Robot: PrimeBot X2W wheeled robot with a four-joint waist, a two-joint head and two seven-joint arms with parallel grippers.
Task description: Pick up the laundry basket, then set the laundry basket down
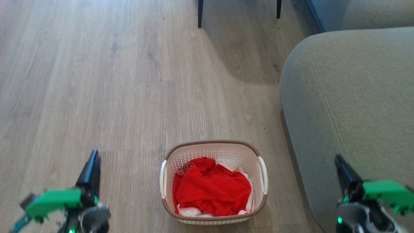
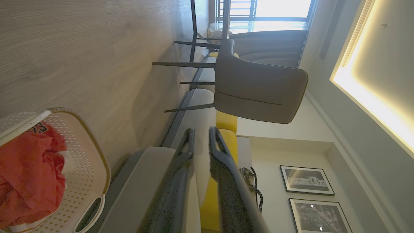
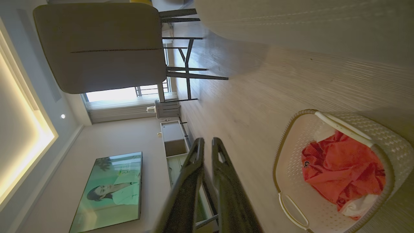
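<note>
The laundry basket (image 1: 212, 151) stands upright on the wood floor (image 1: 129, 81), near the robot and about midway between its two arms, with a gray sofa (image 1: 349, 97) just to its right. A crumpled red garment (image 1: 212, 189) with some white cloth under it covers most of the basket's bottom. The left end effector (image 1: 94, 154) hangs over the bare floor at the near left, well apart from the basket. Its two dark fingers are drawn nearly together, with a thin slit between them, and hold nothing. The right end effector (image 1: 339, 161) is at the near right, in front of the sofa's rounded corner, also well clear of the basket, with its fingers just as close together and empty. Dark chair legs (image 1: 200, 13) stand at the far edge.
</note>
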